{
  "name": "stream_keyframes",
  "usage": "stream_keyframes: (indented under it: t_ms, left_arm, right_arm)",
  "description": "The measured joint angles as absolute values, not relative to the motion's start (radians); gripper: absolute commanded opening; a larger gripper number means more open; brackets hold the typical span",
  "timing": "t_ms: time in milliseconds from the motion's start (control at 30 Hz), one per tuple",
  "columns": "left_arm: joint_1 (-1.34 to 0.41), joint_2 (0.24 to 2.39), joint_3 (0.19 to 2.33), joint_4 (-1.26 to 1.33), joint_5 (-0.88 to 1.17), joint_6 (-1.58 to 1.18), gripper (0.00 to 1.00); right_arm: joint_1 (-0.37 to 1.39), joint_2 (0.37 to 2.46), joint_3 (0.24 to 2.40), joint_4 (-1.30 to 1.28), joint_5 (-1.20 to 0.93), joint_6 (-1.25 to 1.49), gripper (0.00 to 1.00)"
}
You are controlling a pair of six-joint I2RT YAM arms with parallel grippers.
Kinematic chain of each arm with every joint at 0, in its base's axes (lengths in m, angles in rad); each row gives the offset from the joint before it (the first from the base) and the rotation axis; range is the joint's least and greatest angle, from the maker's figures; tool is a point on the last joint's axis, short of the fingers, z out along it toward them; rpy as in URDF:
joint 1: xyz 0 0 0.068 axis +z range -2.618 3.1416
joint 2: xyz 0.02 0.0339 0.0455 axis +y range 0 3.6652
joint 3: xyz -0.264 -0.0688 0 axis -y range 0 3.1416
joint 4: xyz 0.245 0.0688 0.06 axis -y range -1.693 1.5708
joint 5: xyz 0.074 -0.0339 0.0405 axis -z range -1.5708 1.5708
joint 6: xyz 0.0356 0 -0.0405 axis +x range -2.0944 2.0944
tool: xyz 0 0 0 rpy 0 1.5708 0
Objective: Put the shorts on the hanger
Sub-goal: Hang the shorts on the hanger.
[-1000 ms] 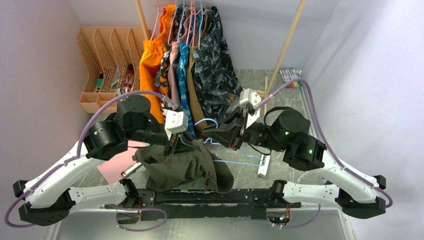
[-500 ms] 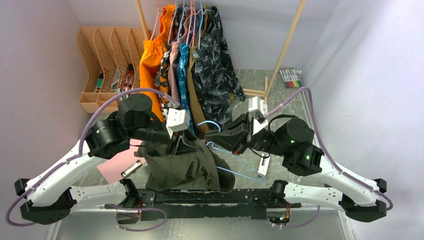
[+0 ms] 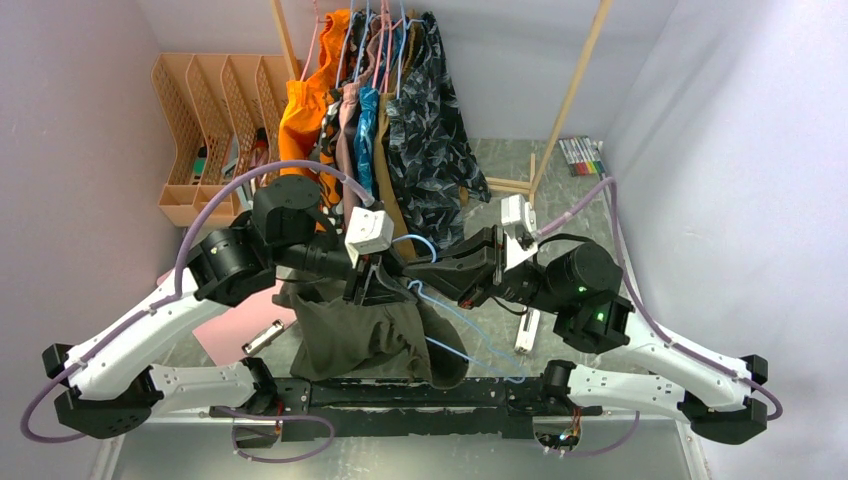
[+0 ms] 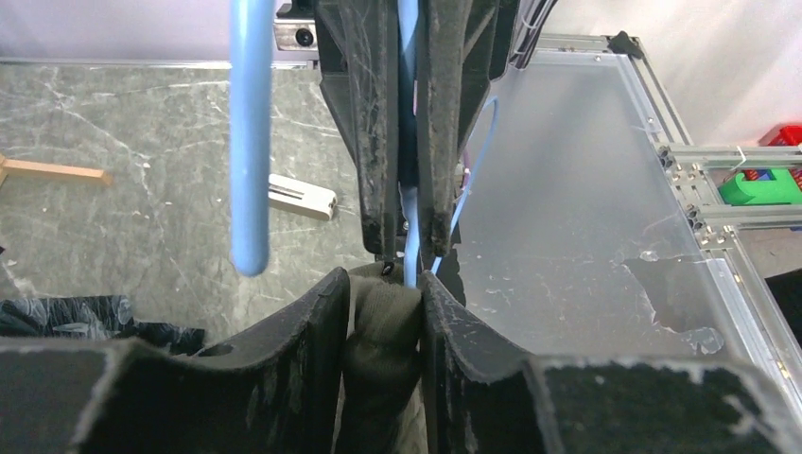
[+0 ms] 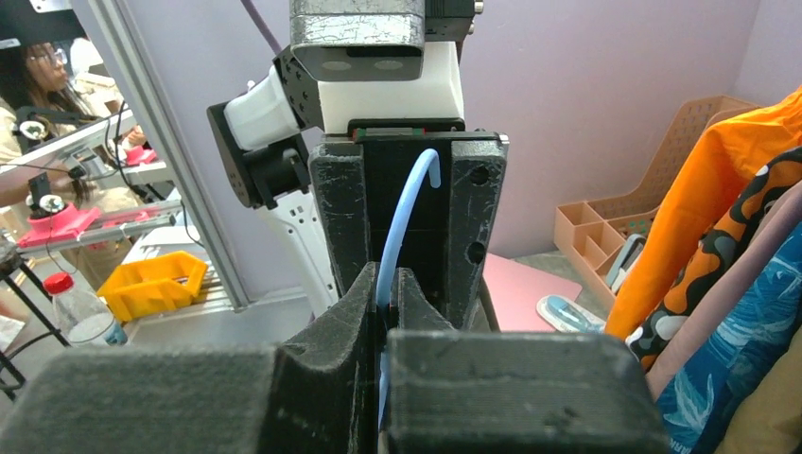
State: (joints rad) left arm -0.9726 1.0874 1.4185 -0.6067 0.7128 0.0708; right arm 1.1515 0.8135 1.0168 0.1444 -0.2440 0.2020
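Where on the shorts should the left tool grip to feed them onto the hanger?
Take the bunched upper fold of the shorts from the left, beside the right tool on the hanger; everything lower hangs limp, and that fold sits right at the wire.

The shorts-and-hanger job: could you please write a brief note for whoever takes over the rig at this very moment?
Left claw: the shorts bunched between its fingers; grip firmness unclear.
Right claw: shut on the hanger wire, tip to tip with the left claw.
Where: both held up over the table; the shorts hang crumpled, the hanger frame slants out to their right.
Done: both things lifted and brought together.
Left: drape the shorts over the hanger; they do not look hung yet.
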Motion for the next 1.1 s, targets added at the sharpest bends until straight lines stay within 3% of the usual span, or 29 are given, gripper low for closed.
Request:
stream_keyframes:
  t_ms: [200, 433, 533, 733, 1000, 1100]
  left_arm:
    - [-0.973, 1.079, 1.427, -0.611, 0.703, 0.070, 0.78]
    - [-0.973, 0.958, 1.430, -0.614, 0.632, 0.067, 0.85]
    - [-0.973, 0.916, 1.445, -0.633, 0.591, 0.075, 0.82]
    - [-0.973, 0.899, 1.473, -0.713, 0.500, 0.109, 0.63]
    - [-0.973, 0.966, 1.427, -0.753, 0.481, 0.125, 0.52]
    - [-0.973, 0.968, 1.423, -0.751, 0.482, 0.126, 0.37]
  right_arm:
    - [1.151, 0.798, 0.977, 0.200, -0.244, 0.205, 0.00]
    - [1.151, 0.766, 0.914, 0.252, -0.239, 0.211, 0.00]
    - [1.151, 0.760, 0.905, 0.265, -0.239, 0.215, 0.00]
    - [1.151, 0.759, 0.905, 0.281, -0.240, 0.221, 0.00]
    - [1.151, 0.771, 0.905, 0.287, -0.247, 0.223, 0.00]
    - [1.151, 0.772, 0.905, 0.287, -0.247, 0.224, 0.00]
